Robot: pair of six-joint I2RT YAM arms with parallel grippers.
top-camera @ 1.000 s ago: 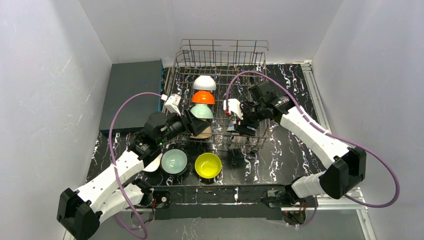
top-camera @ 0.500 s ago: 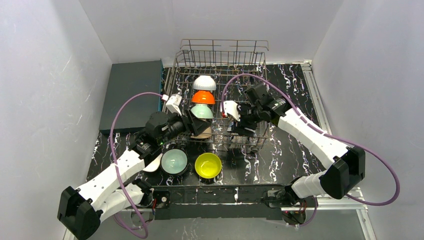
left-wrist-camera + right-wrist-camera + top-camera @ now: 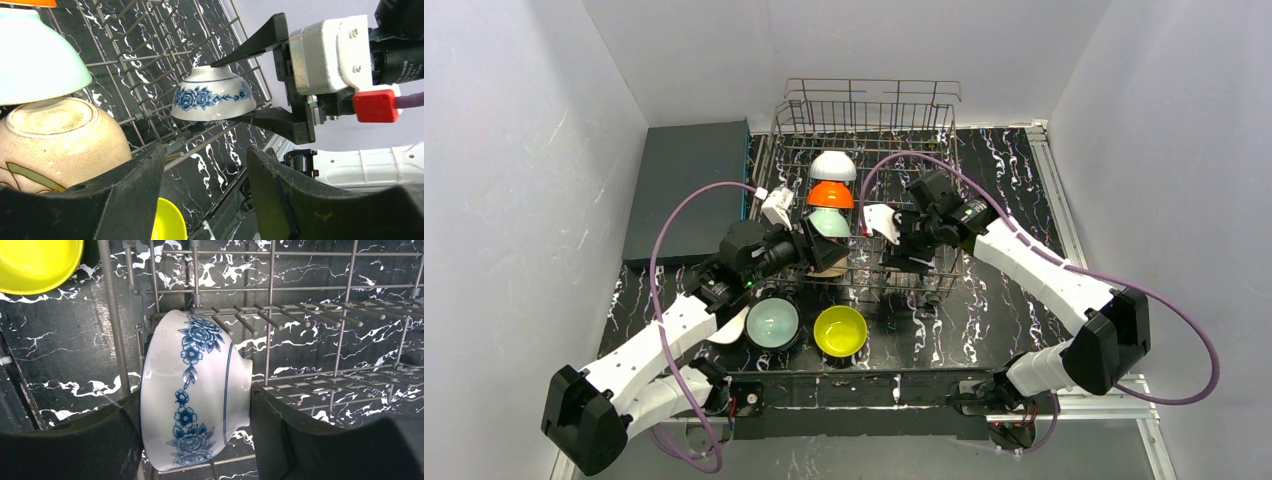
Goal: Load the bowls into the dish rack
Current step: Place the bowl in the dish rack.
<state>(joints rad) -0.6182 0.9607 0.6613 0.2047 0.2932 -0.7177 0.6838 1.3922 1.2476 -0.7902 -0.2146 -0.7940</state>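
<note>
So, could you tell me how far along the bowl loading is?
In the dish rack: white bowl, orange bowl, mint bowl, tan bowl. In hand: the right gripper holds the blue-flowered bowl inside the rack. Left on the table: yellow bowl, pale green bowl.

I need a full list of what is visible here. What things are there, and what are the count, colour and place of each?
dish rack: one, silver wire, far middle of the table
row in the rack: four, white bowl, orange bowl, mint green bowl, peach-tan bowl, far to near
patterned bowl: one, white with blue flowers, on its side in the rack's near part
in front of the rack: three, yellow bowl, pale green bowl, half-hidden white bowl
slab: one, dark grey, left of the rack
table: one, black, white veins
left gripper: black, open, empty
right gripper: black, closed on the patterned bowl
</note>
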